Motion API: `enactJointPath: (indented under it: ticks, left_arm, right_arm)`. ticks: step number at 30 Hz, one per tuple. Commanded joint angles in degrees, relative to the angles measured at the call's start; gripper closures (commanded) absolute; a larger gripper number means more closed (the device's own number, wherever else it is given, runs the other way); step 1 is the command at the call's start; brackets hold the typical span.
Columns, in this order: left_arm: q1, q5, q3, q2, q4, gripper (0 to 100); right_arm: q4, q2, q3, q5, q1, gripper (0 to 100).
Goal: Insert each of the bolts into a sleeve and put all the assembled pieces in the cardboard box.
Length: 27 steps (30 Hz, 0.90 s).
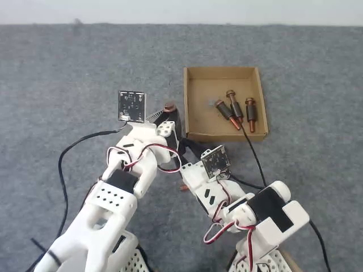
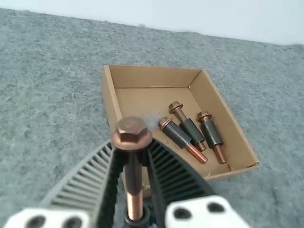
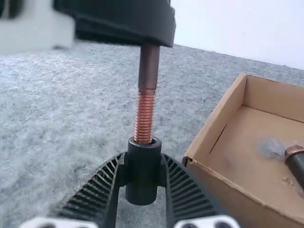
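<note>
The cardboard box (image 1: 203, 116) holds three assembled pieces (image 1: 234, 106) lying side by side. Just outside its wall, the left end effector (image 2: 132, 145) is clamped on a bolt (image 2: 132, 134). The bolt's threaded tip sits in a sleeve (image 3: 142, 176) pinched by the right end effector (image 3: 142, 161). A black cable (image 1: 255, 156) runs up to the box's front wall.

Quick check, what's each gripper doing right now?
Left gripper: shut on the bolt.
Right gripper: shut on the sleeve, with the bolt's threaded tip in its opening.

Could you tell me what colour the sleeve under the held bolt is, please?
The sleeve is black, clearest in the right wrist view.
</note>
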Motion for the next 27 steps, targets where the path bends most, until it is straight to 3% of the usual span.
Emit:
enactJointPath:
  ticks: [1,8,22,27]
  left_arm:
    - [-1.23,0.09,0.31,-2.20,-1.67,99]
    - [-1.05,0.09,1.98,-2.20,-3.34,99]
    - [0.09,0.09,2.77,-2.20,-3.43,99]
    - [0.09,0.09,2.77,-2.20,-3.43,99]
  right_arm:
    - [-0.13,-2.51,-2.73,-0.09,1.54,99.2]
    - [-0.40,-2.51,-2.73,4.92,2.42,99.2]
    - [-0.66,-2.59,-2.81,5.45,2.42,99.2]
    - [-10.68,-2.42,0.62,5.63,2.42,99.2]
